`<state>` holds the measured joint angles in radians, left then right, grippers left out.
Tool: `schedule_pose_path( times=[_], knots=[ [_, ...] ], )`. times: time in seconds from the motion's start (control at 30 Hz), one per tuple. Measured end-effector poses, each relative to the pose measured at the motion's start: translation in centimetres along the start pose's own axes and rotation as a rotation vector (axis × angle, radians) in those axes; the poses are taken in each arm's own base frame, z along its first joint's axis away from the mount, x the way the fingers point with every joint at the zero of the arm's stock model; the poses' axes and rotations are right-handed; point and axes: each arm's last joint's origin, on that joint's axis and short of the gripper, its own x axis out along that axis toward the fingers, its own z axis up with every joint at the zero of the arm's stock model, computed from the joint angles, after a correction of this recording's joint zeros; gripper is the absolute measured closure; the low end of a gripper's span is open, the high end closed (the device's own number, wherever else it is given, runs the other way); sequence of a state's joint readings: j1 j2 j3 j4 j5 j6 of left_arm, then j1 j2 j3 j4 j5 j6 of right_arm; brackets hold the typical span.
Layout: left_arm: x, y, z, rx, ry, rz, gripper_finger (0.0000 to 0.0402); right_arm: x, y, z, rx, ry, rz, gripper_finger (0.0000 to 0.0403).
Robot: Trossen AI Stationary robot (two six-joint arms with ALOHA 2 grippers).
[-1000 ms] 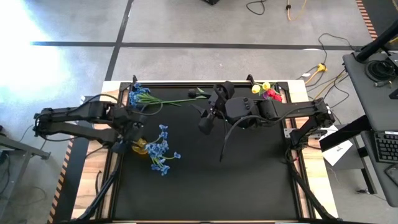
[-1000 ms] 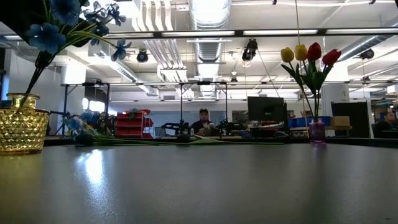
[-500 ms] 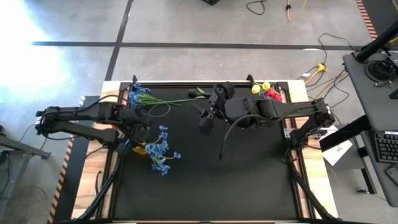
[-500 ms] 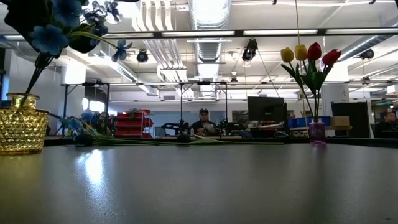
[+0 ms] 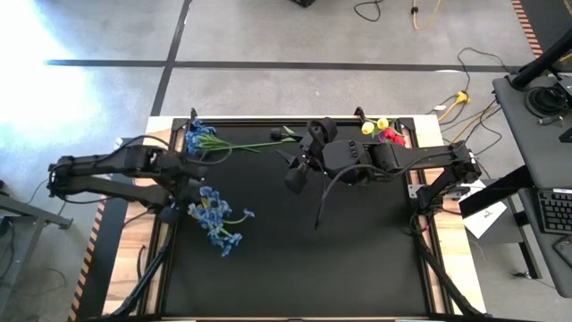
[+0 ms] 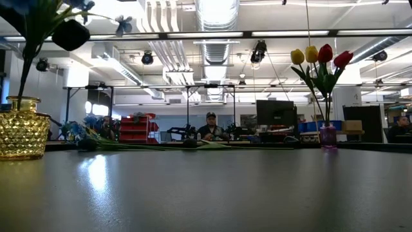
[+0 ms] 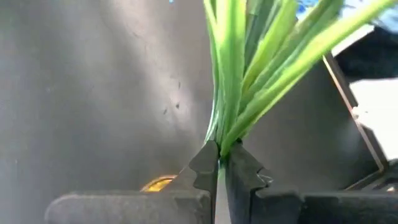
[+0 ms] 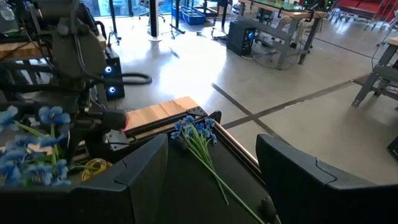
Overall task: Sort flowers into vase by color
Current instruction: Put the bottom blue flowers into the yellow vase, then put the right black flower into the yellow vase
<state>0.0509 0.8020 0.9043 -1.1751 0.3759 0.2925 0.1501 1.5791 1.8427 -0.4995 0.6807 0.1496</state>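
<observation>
At the left of the overhead frame, the left gripper (image 5: pixel 183 190) has clamped shut on the green stems of a bunch of blue flowers (image 5: pixel 214 219). A second ago its jaws stood apart beside the gold vase (image 6: pixel 22 129); now the wrist camera shows both fingers pinched together on the stalks (image 7: pixel 233 93), with a glint of gold just below. The blossoms have shifted too — earlier they fanned toward the lower right over the black mat (image 5: pixel 357 259), and now they sit closer to the arm and cover the vase from above. At table height, the stems rise nearly upright out of the vase at the far left.

A second blue bunch (image 5: pixel 198 136) lies flat near the mat's upper-left edge, its long stem running toward centre. The small purple vase (image 6: pixel 327 135) at the upper right holds the yellow and red tulips (image 6: pixel 320 57).

The right gripper (image 5: pixel 295 174) hangs mid-table at upper centre, fingers parted and holding nothing — unchanged over the second.

The fresh grip suggests the blue bunch is being straightened or reseated in the gold vase; the loose bunch appears to be what remains.
</observation>
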Motion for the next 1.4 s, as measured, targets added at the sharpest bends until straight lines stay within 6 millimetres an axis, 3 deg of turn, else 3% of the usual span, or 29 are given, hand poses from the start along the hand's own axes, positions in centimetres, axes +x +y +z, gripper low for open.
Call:
schedule_pose_path(
  times=[0.3, 0.6, 0.73, 1.03, 1.23, 1.4],
  knots=[
    [-1.3, -0.7, -1.7, -0.243, 0.023, 0.131, 0.04, 0.0, 0.0, 0.0, 0.017, -0.002, 0.001, 0.0165],
    [-1.7, -1.2, -3.1, -0.405, 0.111, 0.132, 0.0394, 0.0, 0.0, 0.0, 0.031, -0.001, 0.003, 0.0165],
    [-1.7, -1.3, -3.5, -0.446, 0.158, 0.146, 0.0365, 0.0, 0.0, 0.0, 0.035, 0.003, 0.008, 0.0165],
    [-2.2, -1.6, -4.2, -0.523, 0.232, 0.168, 0.0253, 0.5, 0.4, -1.5, 0.015, 0.11, 0.04, 0.0165],
    [-5.6, -2.9, -3.3, -0.567, 0.121, 0.128, 0.0223, 2.8, 1.1, -3.4, -0.037, 0.185, 0.025, 0.0165],
    [-10.7, -4.6, -2.5, -0.548, -0.139, 0.186, 0.0222, 7.7, 0.4, -6.1, -0.064, 0.298, 0.049, 0.0166]
  ],
)
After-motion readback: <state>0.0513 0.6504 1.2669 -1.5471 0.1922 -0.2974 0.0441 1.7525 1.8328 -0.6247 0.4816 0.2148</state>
